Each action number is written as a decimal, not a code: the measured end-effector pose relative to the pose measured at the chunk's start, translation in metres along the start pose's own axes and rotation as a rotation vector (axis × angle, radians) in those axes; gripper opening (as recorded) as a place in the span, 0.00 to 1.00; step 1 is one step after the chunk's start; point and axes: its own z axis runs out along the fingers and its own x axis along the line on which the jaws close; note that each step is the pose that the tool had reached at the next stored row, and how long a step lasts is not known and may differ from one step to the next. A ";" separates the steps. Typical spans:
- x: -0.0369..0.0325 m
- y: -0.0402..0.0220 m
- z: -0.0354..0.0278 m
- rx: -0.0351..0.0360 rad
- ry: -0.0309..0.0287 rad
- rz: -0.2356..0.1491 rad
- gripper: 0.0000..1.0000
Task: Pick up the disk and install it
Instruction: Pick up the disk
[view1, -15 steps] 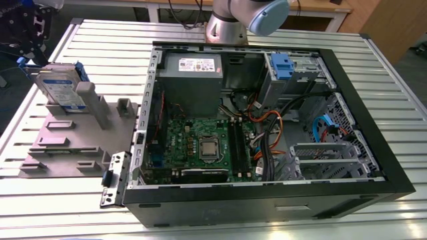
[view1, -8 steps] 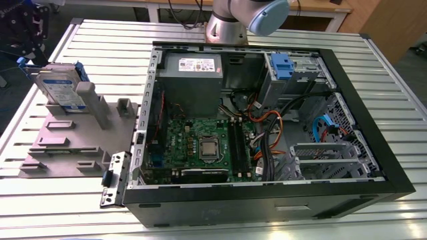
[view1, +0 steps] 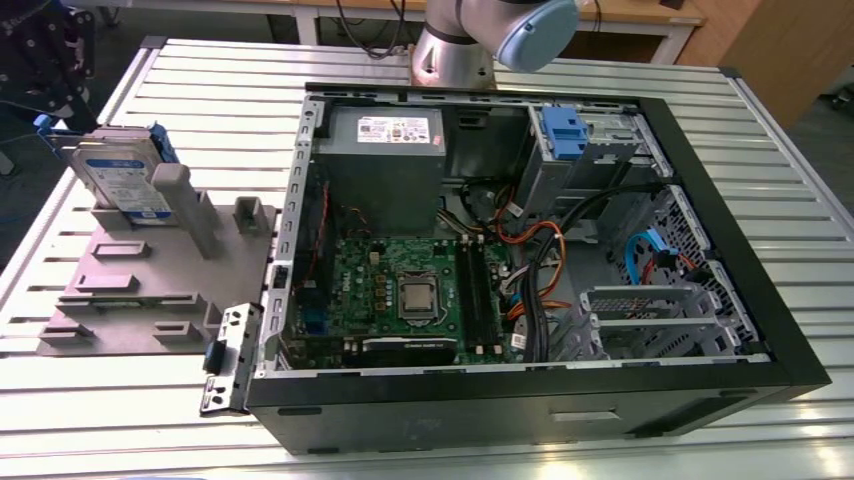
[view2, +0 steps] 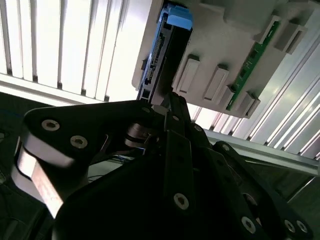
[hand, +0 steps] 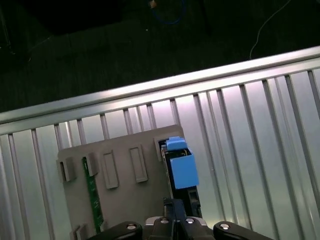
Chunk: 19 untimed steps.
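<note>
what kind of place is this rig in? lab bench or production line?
Likely a robotics lab bench for PC assembly trials: an open desktop case on a slatted metal table, a grey fixture plate holding the disk on edge, a robot arm behind the case.

Slatted, seemingly metal table (view1: 200, 90): fixture plate (view1: 134, 290), computer case (view1: 534, 405).

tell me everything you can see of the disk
The disk is a flat silver drive with a white-and-blue label and blue plastic side rails. It stands on edge, slightly tilted, in the grey holder on the slatted table, at the exterior view's left, outside the computer case. A grey post stands beside it.
</note>
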 end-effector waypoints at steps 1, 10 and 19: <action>0.0000 0.0000 0.0000 -0.0010 -0.0047 -0.006 0.11; -0.0004 -0.0001 0.0002 -0.0072 -0.0323 -0.020 0.11; -0.0021 -0.0076 0.0004 -0.0075 -0.0317 -0.041 0.11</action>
